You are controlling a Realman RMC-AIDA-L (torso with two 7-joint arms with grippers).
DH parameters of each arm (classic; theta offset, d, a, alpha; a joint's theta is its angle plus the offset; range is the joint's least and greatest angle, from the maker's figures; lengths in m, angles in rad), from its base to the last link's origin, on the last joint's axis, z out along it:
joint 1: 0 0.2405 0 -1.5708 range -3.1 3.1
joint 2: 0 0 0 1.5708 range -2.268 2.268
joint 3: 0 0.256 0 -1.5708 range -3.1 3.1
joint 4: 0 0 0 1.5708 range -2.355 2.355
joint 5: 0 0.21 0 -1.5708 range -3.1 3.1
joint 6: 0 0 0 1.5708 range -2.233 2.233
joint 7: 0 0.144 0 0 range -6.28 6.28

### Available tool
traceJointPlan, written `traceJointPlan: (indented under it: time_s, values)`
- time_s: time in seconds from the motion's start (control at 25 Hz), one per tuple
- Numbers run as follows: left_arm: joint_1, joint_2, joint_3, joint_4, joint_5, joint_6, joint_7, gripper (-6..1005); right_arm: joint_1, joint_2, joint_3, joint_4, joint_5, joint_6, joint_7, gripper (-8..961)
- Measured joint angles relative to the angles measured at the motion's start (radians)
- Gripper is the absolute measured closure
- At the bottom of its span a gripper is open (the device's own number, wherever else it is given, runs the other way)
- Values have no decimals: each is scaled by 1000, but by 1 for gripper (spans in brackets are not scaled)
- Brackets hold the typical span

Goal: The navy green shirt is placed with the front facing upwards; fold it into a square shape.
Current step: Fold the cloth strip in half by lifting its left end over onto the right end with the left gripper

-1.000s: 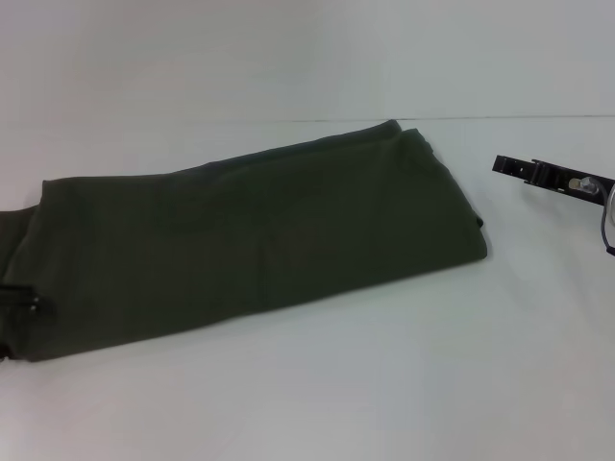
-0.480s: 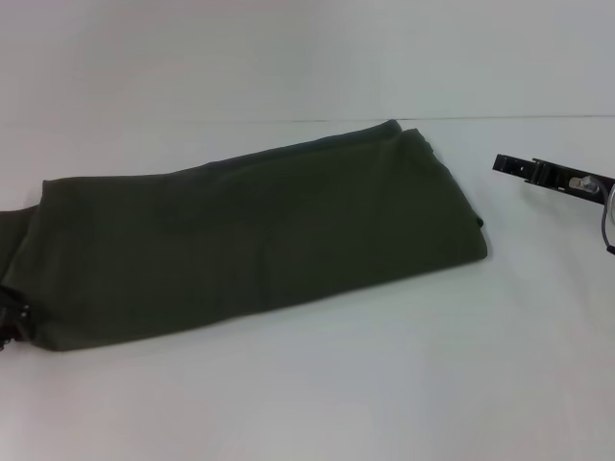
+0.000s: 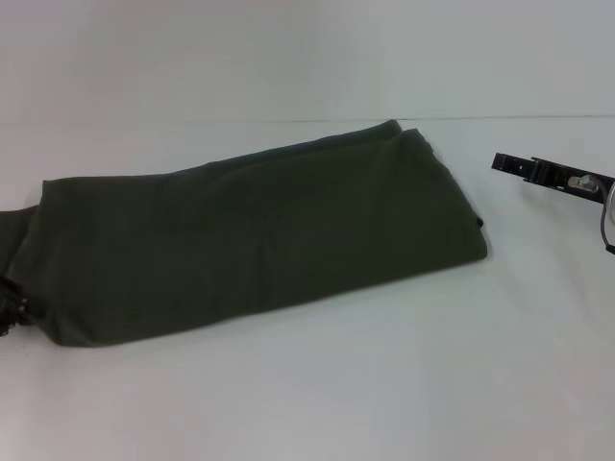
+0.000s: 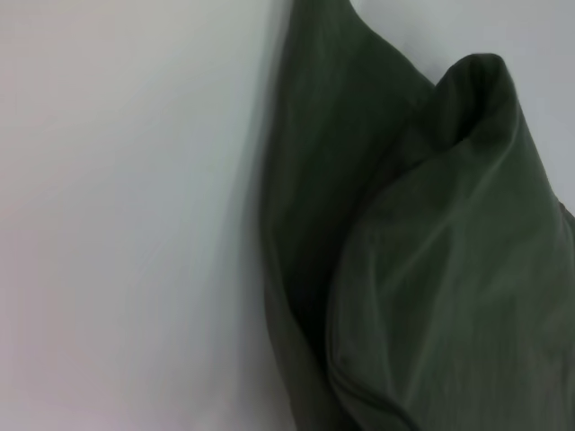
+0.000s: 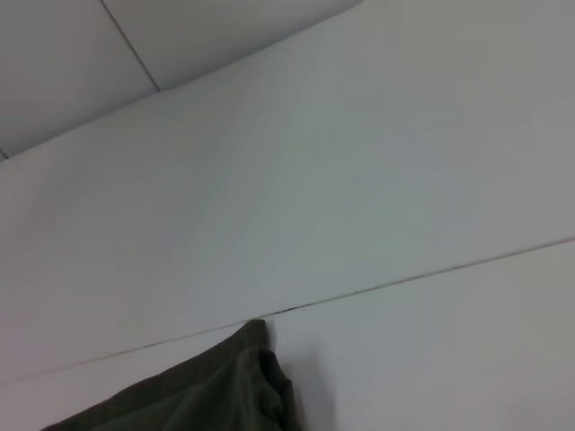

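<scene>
- The navy green shirt (image 3: pixel 259 240) is seen in the head view as a long folded band lying flat on the white table (image 3: pixel 384 384), running from the left edge toward the far right.
- No lettering, collar or label can be made out on the exposed cloth; only plain dark olive fabric is shown.
- The shirt's left end is cut off by the frame edge, so its full extent there cannot be judged.
- The left pincer (image 3: pixel 12 305) is visible only as a small dark part at the left edge, touching the near-left corner of the shirt.
- Whether the left pincer is open or closed, or has hold of the cloth, cannot be told; its fingers are hidden.
- In the left wrist view, bunched and raised folds of the shirt (image 4: pixel 431 269) are recorded close up against the table (image 4: pixel 117 224); no fingers are shown.
- The right pincer (image 3: pixel 553 176) is seen at the right edge, above the table, well apart from the shirt and touching nothing.
- Its opening cannot be judged from the side-on view.
- In the right wrist view, 1 corner of the shirt (image 5: pixel 225 386) is seen beside a thin seam line in the table (image 5: pixel 404 180).
</scene>
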Motion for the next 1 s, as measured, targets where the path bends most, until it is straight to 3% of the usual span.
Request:
traceJointPlan:
  time_s: [0.32,0.6,1.0]
  values:
    - [3,-11,1,13,-3,-8,26,914,-1,2,0,0,0,0,0,182]
    - [34,-27,-5,24,-107,-9,95,930,-7,3,1,0,0,-27,0,183]
    - [55,-27,-4,19,-216,28,190,947,-9,-9,54,-60,9,-299,21,192]
